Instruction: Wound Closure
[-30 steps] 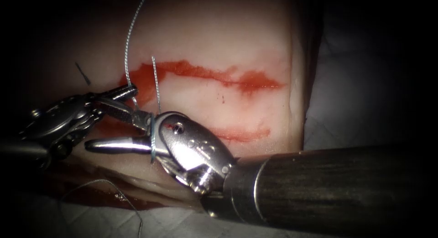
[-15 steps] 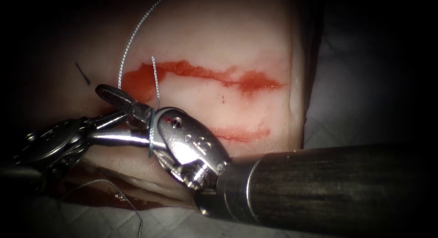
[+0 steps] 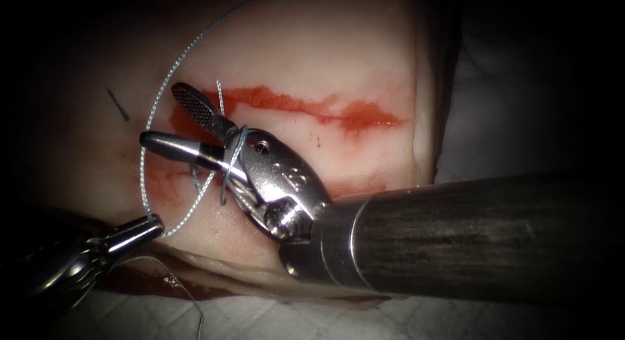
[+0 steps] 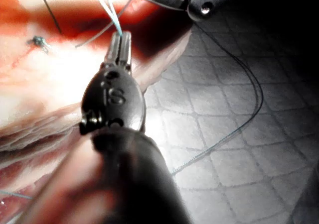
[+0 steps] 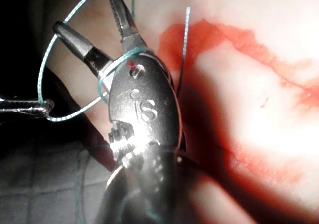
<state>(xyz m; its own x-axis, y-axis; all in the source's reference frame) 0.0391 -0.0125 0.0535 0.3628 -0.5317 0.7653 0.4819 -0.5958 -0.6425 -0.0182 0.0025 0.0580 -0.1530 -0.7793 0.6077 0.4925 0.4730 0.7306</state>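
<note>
Thread [image 3: 151,128] is pinched by left tool [image 3: 153,224] near tissue [image 3: 312,60] front edge; right tool [image 3: 170,118] jaws spread, thread looped around them, nothing gripped.

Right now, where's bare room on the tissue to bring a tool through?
Free: the pale pork tissue above the red cut, out to its right edge, and the strip just below the cut's right half. Crowded: the cut's left end, where the blue-grey thread loops round the right steel tool's open jaws and the left tool grips it.
</note>
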